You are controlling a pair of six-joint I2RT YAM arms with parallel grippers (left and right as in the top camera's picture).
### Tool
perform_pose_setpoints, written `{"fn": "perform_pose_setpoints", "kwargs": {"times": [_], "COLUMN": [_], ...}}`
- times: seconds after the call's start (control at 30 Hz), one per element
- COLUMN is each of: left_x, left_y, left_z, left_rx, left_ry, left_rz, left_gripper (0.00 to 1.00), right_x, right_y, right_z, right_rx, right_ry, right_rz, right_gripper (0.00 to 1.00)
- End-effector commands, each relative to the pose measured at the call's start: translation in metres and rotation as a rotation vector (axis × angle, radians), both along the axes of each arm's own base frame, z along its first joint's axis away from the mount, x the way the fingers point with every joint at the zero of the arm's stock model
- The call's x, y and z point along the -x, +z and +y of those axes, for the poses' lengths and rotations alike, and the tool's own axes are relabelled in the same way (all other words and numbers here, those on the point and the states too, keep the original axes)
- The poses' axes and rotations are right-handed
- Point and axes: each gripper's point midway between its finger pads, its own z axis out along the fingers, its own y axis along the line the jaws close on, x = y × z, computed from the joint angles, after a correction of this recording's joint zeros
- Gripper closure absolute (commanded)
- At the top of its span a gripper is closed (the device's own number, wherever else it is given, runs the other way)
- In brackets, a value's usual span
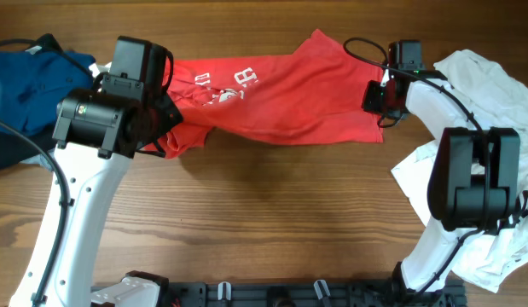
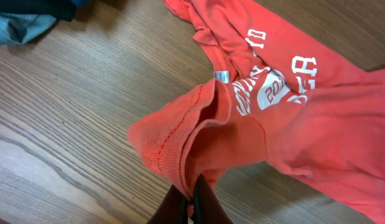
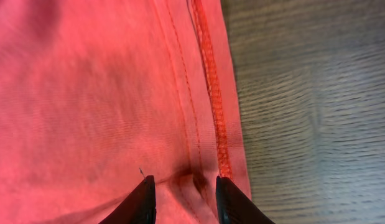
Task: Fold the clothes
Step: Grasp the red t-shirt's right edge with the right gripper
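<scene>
T-shirt (image 1: 281,89), red: long axis left-right, hem right; left gripper (image 2: 193,193) pinches it, right gripper (image 3: 183,188) parted over hem.

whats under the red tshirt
The wooden table shows around the red T-shirt. One bunched end is pinched in the left pincer. Whatever lies beneath the flat part is covered.

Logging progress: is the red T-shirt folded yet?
Not folded: the red T-shirt lies stretched across the table, bunched at the left gripper's end.
</scene>
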Motion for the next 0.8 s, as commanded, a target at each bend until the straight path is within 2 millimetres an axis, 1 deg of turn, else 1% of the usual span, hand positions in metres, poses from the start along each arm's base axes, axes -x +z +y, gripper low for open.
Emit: {"fn": "perform_pose_setpoints", "kwargs": {"times": [0.0, 0.13, 0.27, 0.43, 0.57, 0.77], "left_x": [-0.001, -0.001, -0.001, -0.003, -0.003, -0.003], "left_y": [0.004, 0.004, 0.004, 0.005, 0.005, 0.005], "left_z": [0.001, 0.001, 0.001, 0.000, 0.000, 0.000], "left_rx": [0.014, 0.014, 0.014, 0.016, 0.016, 0.016], "left_ry": [0.015, 0.016, 0.016, 0.015, 0.015, 0.015], "left_rz": [-0.017, -0.017, -0.017, -0.024, -0.024, -0.025], "left_gripper": [0.96, 0.96, 0.96, 0.96, 0.96, 0.96], "right_x": [0.003, 0.003, 0.009, 0.007, 0.006, 0.006], "right_y": [0.011, 0.009, -0.001, -0.001, -0.001, -0.002], "right_z": [0.003, 0.003, 0.008, 0.010, 0.006, 0.006], "right_rx": [-0.006, -0.006, -0.007, -0.006, 0.016, 0.019], "right_ry": [0.029, 0.031, 0.041, 0.046, 0.039, 0.037], "right_rz": [-0.004, 0.001, 0.029, 0.019, 0.015, 0.018], "right_gripper": [0.68, 0.68, 0.68, 0.68, 0.68, 0.68]}}
